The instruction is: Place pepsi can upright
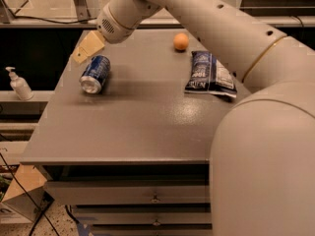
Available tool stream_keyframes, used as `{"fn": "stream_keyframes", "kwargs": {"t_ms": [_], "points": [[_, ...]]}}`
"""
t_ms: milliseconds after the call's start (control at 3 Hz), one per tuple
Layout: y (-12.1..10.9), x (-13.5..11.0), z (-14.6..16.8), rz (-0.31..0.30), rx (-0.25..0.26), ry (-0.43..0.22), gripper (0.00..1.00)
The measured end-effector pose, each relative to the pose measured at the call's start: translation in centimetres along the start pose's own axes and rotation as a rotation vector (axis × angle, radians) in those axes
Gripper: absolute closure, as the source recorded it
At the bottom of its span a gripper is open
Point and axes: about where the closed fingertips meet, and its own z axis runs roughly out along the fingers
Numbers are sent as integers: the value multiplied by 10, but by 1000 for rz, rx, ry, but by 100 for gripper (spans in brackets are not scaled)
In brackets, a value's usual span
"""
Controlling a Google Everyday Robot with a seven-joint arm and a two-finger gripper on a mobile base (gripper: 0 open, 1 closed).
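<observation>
The pepsi can (95,74) is blue with white markings and a silver end. It lies on its side at the back left of the grey table (133,127), with one end facing the front. My gripper (87,48) is tan and hangs just behind and slightly left of the can, close above its far end, near the table's left edge. It holds nothing that I can see. My large white arm reaches in from the right across the back of the table.
An orange ball (181,42) sits at the back middle. A flat blue-and-white snack bag (210,75) lies at the right. A pump bottle (19,85) stands on a shelf left of the table. Drawers (155,195) are below the front edge.
</observation>
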Motion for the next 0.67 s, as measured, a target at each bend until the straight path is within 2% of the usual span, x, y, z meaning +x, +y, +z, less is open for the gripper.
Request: {"fn": "stream_keyframes", "kwargs": {"t_ms": [667], "points": [[-9,2,37,82,-17,48,0]]}}
